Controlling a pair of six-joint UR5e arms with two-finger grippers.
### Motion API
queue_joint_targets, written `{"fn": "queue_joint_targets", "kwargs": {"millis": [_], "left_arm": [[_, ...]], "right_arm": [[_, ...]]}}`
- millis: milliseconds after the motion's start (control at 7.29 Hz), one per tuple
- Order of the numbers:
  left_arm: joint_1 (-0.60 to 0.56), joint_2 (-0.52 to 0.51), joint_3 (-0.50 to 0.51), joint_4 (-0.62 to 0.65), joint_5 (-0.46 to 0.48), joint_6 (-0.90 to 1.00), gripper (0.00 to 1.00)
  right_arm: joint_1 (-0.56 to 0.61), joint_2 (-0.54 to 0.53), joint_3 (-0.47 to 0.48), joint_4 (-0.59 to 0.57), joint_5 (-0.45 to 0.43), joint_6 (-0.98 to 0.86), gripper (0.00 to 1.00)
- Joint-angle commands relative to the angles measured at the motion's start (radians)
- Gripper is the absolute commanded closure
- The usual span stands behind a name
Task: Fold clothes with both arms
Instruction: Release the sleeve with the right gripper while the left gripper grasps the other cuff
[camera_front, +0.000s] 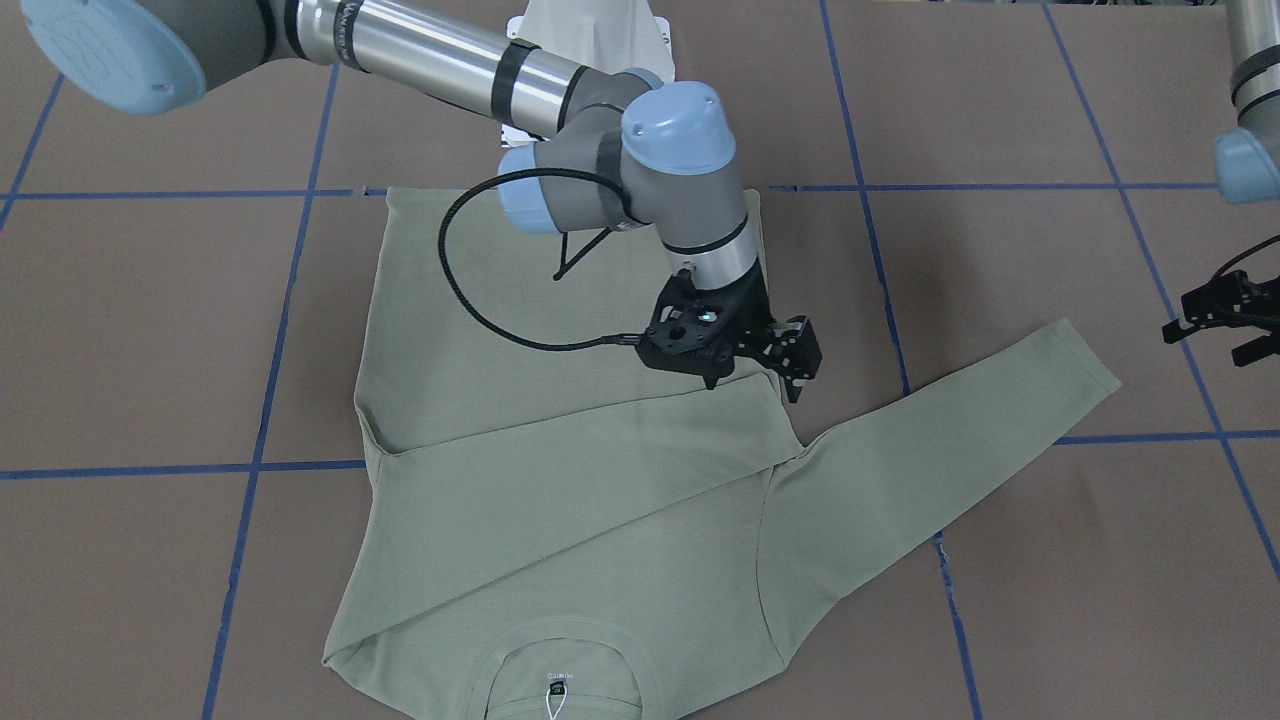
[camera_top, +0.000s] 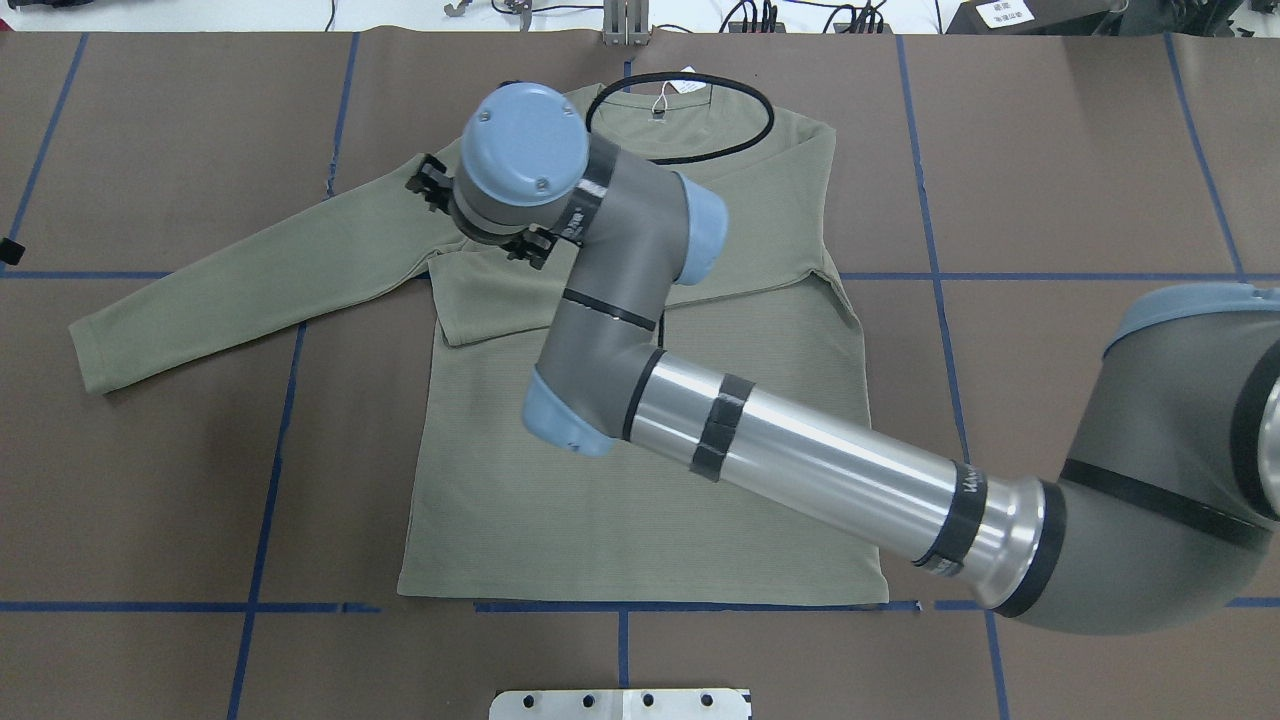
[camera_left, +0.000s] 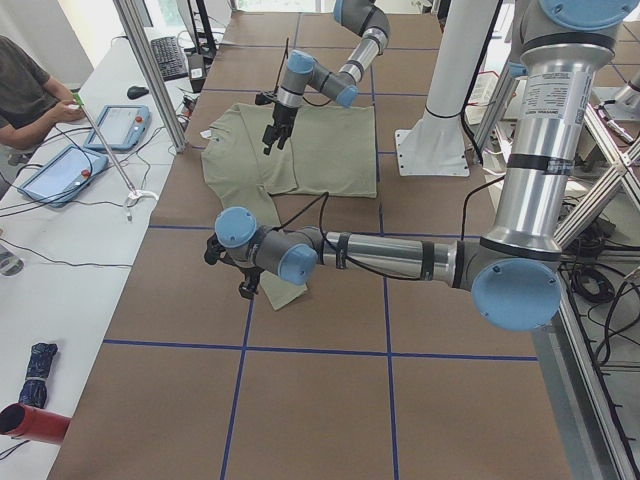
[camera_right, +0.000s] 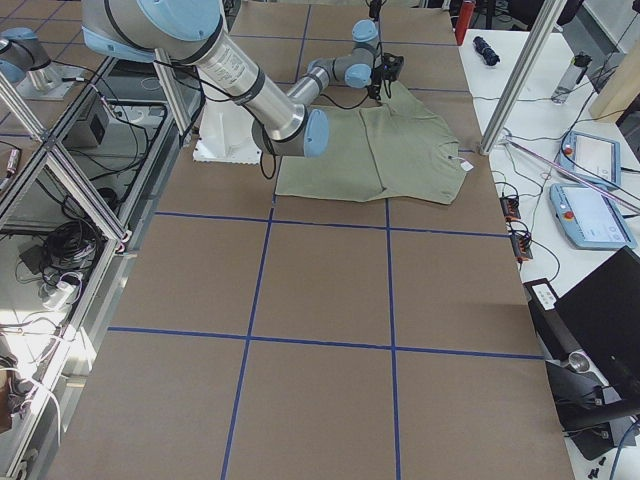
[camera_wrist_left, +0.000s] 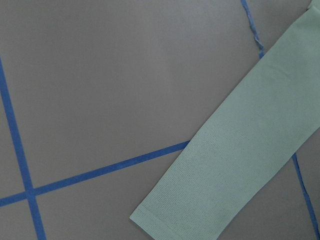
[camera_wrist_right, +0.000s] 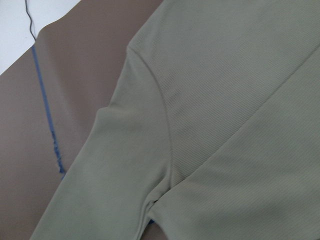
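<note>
The sage-green shirt lies flat on the brown table, and its white hang tag is at the collar. One sleeve is folded across the chest. The other sleeve lies stretched out to the side. My right gripper hovers open and empty over the end of the folded sleeve, near the armpit. In the overhead view that end shows beside the right wrist. My left gripper is open and empty beyond the stretched sleeve's cuff. The left wrist view shows that cuff below it.
Blue tape lines cross the brown table cover. The white base block sits at the robot's edge. A black cable loop hangs over the collar in the overhead view. An operator sits at a side table with tablets.
</note>
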Motion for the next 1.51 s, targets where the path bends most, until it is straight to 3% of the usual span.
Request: {"fn": "queue_joint_targets", "kwargs": {"millis": [0, 411, 960, 1371], "left_arm": [[0.089, -0.007, 0.090, -0.059, 0.037, -0.078, 0.09], [0.123, -0.066, 0.222, -0.115, 0.039, -0.118, 0.15], [0.160, -0.069, 0.246, -0.113, 0.039, -0.120, 0.26], [0.162, -0.069, 0.256, -0.113, 0.039, -0.121, 0.45]], "right_arm": [[0.043, -0.078, 0.061, -0.012, 0.040, -0.002, 0.01], [0.051, -0.175, 0.174, -0.017, 0.054, -0.002, 0.01], [0.181, -0.392, 0.400, -0.016, 0.241, -0.006, 0.01], [0.179, -0.401, 0.406, -0.017, 0.233, -0.005, 0.01]]}}
